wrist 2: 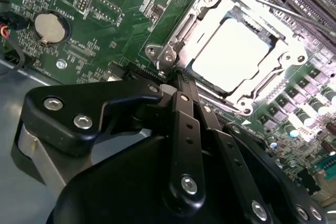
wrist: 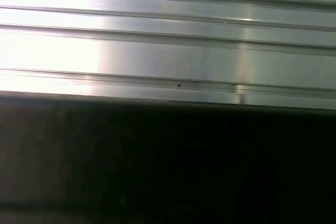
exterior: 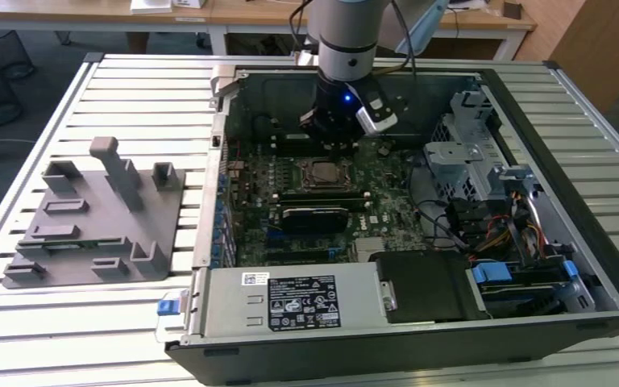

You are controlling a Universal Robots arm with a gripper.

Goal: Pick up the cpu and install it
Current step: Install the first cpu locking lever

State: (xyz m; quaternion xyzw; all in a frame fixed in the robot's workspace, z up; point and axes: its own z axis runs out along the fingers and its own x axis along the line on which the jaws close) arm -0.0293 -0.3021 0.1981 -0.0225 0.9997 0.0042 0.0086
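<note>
1. The cpu (wrist 2: 231,56) lies flat in the socket (wrist 2: 265,85) on the green board (wrist 2: 105,3).
2. The gripper (wrist 2: 178,74) hangs just beside the socket's edge, fingers (wrist 2: 185,98) pressed together, holding nothing.
3. In the exterior view, the grey plate (exterior: 94,222) sits left of the computer case (exterior: 525,105).

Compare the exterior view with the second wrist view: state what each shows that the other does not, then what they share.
Exterior view alone: the whole open computer case on the slatted table, the grey fixture plate on that view's left, and the arm above the case. Second wrist view alone: a round coin battery and the claw's black linkage close up. Both: the green motherboard and the cpu lying in its metal-framed socket.
</note>
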